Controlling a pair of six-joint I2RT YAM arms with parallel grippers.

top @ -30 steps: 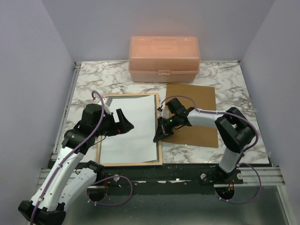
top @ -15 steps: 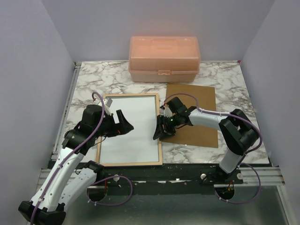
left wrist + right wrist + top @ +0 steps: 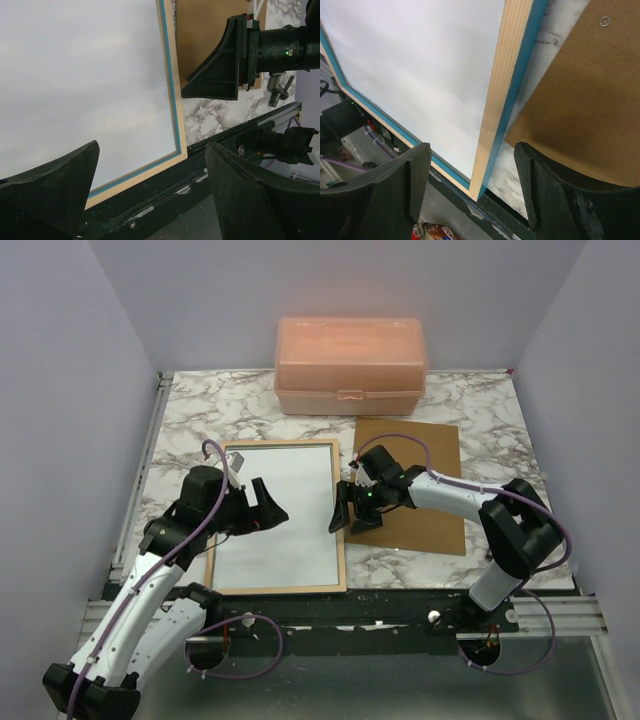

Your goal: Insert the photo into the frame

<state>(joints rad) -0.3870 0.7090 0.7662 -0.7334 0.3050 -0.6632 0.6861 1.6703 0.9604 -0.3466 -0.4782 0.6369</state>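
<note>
Now the photo lies white side up inside the frame, with both tools empty over it.

On the marble table, I see the frame flat, wood side up, and the sheet seems to sit within its blue inner lip, so my worry is disturbing it. The frame could skid if an arm drops and catches the right rim. The photo is loose paper, so a brushing finger could lift a corner or drag it over the lip. The brown backing board lies just beside the frame, where a careless grab could push its edge against the rim. My left gripper hangs over the sheet, jaws wide, holding nothing. My right gripper hovers above the right rim, fingers well apart, also empty.
</note>
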